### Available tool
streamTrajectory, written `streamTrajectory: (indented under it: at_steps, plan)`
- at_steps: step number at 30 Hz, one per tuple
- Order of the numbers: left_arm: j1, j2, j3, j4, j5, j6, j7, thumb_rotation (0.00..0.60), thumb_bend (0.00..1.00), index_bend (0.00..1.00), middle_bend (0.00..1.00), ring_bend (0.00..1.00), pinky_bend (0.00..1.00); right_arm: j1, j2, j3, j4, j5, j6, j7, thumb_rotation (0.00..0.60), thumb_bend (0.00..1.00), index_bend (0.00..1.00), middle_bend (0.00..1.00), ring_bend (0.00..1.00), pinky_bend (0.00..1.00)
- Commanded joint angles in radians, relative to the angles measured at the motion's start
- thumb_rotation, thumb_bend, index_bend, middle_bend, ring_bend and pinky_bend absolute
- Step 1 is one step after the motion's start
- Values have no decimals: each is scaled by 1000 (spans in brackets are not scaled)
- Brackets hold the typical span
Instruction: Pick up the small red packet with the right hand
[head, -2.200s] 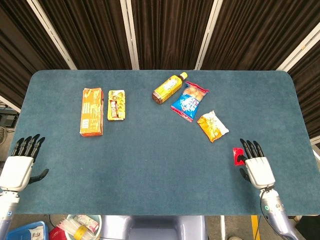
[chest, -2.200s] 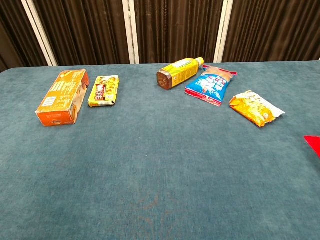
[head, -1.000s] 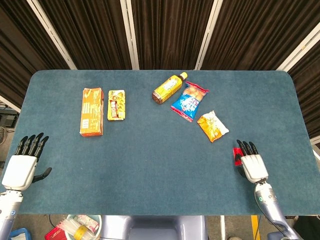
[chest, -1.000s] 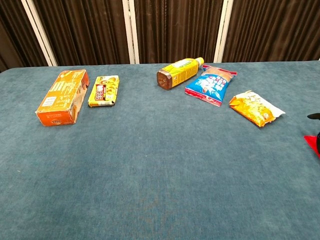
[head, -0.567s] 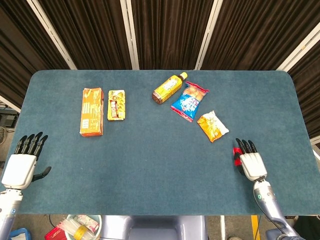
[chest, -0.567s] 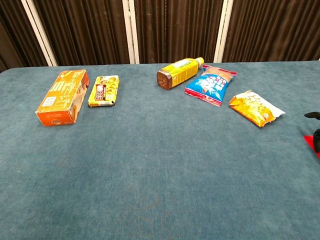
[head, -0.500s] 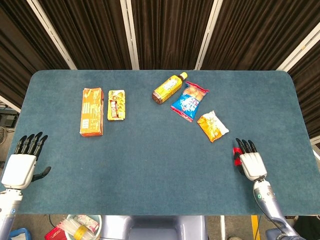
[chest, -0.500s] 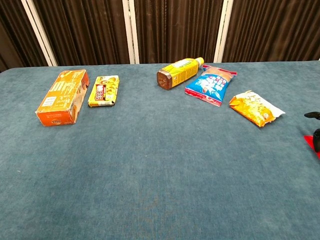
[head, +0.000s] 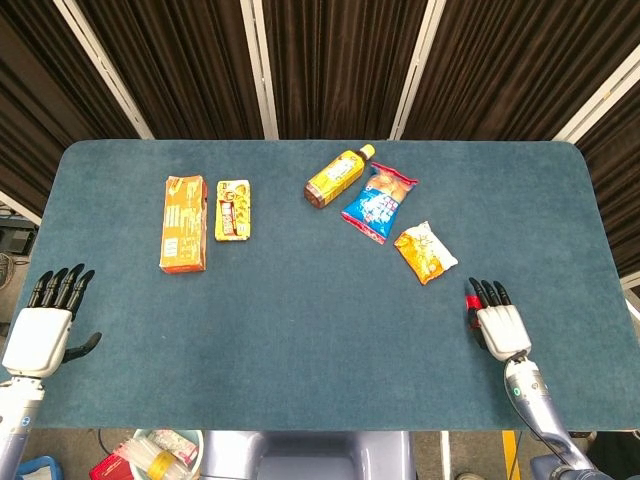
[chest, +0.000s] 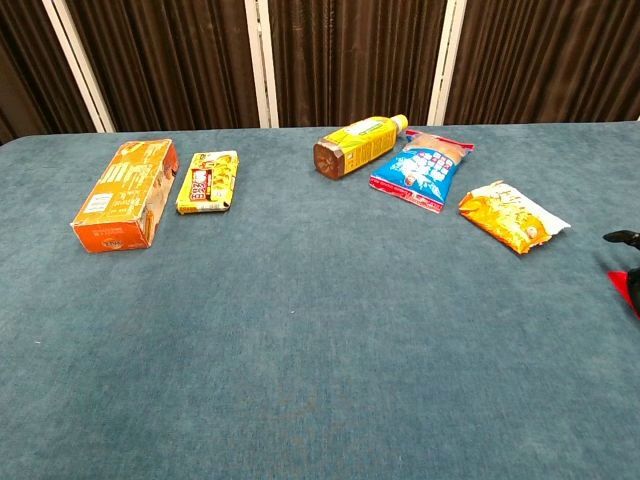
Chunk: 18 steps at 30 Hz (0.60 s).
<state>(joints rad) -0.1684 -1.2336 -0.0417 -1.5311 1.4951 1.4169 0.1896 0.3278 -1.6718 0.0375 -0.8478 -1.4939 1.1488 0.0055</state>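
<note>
The small red packet (head: 469, 304) lies near the table's front right, and only a sliver of it shows at the left side of my right hand (head: 497, 322). That hand lies over the packet, palm down, with its dark fingers (head: 488, 292) stretched forward. In the chest view the red packet (chest: 629, 286) peeks in at the right border with one dark fingertip (chest: 618, 237) above it. My left hand (head: 45, 325) hovers off the table's front left corner, fingers spread, holding nothing.
An orange snack bag (head: 425, 252) lies just beyond the right hand. Further back are a blue snack bag (head: 379, 203) and a yellow bottle (head: 338, 176) on its side. An orange box (head: 184, 222) and a yellow packet (head: 233, 209) lie at the left.
My right hand has crept forward and slightly left over the red packet, covering more of it. The left hand has barely shifted.
</note>
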Motion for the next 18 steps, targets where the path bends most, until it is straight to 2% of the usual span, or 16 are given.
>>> streamTrajectory:
  at_steps: [1,10,18]
  plan:
    - [0,0,-1,0,2,3,-1,600,213,0,0,0,15,1,3,-1,-3,2,-4,-1,600,584,629,16,0,0]
    - [0,-1,-1,-1,0,6,-2,600,222,0,0,0,15,5,20,1,-25,5,-1,-4,600,594,628,20,0,0]
    - [-4,-4,-1,1,0,1,1,600,223,0,0,0,15,36,63,35,-58,11,7,-26,600,595,629,24,0,0]
